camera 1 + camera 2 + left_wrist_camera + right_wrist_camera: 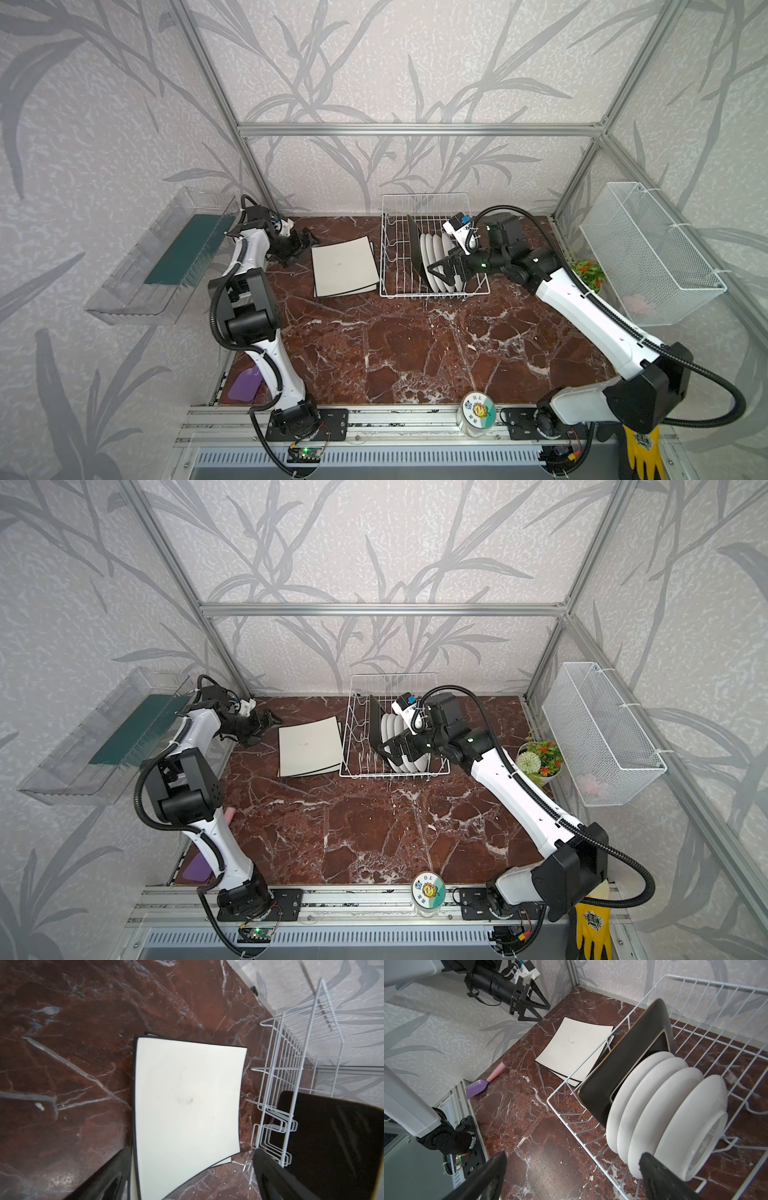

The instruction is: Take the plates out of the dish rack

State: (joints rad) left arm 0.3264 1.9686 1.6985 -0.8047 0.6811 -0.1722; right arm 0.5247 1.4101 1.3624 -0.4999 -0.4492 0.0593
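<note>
rack point(415, 296): twelve o'clock on table point(415, 353), five plates on edge.
black plate point(633, 1053): nine o'clock of four round plates point(664, 1105).
cream plates point(573, 1045): stacked flat, nine o'clock of rack.
left tool point(545, 1013): wide, empty, beside stack.
right tool point(436, 272): wide, empty, near round plates.
handling: probably stiff, glazed, slippery, breakable; pinch the upper rim.

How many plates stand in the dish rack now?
5: the black square plate upright, and four round white plates in a row right beside it. None seems hidden.
</note>
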